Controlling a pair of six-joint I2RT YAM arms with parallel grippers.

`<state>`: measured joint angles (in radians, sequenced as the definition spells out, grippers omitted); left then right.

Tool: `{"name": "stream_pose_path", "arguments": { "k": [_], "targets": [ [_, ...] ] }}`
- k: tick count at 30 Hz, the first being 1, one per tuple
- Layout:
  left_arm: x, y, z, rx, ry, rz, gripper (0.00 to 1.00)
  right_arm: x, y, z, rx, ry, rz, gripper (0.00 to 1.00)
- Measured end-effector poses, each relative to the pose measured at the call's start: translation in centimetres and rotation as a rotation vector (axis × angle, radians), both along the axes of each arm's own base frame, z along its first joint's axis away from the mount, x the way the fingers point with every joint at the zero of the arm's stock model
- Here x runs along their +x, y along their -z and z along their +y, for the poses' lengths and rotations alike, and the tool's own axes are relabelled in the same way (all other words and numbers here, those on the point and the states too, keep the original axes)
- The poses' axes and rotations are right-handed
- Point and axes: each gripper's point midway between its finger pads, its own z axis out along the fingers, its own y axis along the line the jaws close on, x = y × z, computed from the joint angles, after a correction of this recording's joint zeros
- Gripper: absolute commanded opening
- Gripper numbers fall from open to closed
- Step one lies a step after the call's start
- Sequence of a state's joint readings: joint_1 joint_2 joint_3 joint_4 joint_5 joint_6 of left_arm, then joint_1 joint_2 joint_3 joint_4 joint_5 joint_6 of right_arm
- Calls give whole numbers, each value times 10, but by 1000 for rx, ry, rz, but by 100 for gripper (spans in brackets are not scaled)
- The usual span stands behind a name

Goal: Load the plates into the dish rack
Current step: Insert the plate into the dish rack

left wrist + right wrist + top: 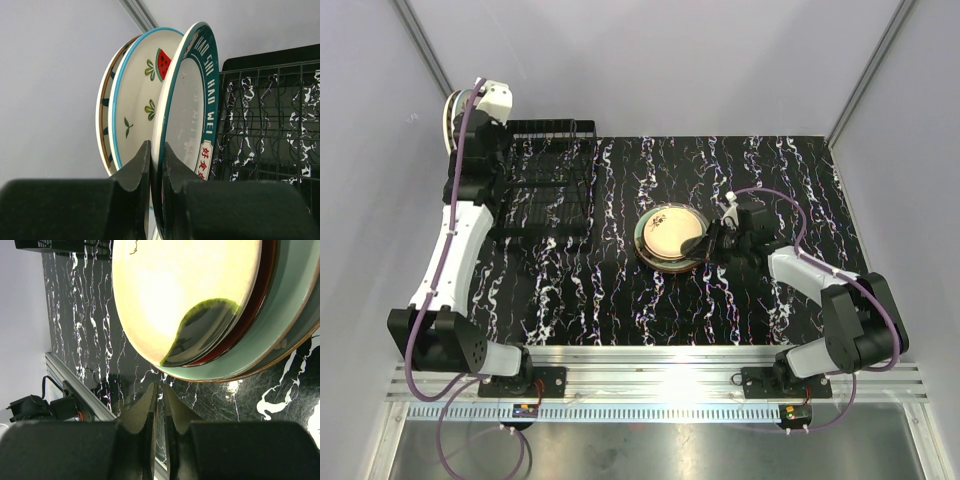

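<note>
My left gripper is shut on the rim of an upright teal-rimmed plate, raised at the far left end of the dish rack. Close behind it stand a blue-rimmed watermelon plate and another plate; what they rest on is hidden. A stack of plates lies on the table's middle, with a cream-yellow plate on top and a pale green plate lower down. My right gripper sits low at the stack's right edge, shut, with nothing between its fingers.
The black wire rack lies on the black marbled table, its slot wires to the right of the held plate. Grey walls close in on the left and right. An aluminium rail runs along the near edge.
</note>
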<state>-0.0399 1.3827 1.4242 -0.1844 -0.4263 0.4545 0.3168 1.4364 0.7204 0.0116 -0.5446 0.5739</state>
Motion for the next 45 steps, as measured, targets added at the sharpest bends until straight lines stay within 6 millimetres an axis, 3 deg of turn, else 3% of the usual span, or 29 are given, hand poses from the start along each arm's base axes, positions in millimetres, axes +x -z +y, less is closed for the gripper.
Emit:
{"name": "stream_pose_path", "arguments": {
  "k": [19, 45],
  "targets": [
    [11, 11, 2, 3, -16, 27, 0, 1, 3, 0, 12, -5, 14, 15],
    [11, 11, 11, 26, -66, 31, 28, 2, 3, 0, 17, -3, 15, 15]
  ]
}}
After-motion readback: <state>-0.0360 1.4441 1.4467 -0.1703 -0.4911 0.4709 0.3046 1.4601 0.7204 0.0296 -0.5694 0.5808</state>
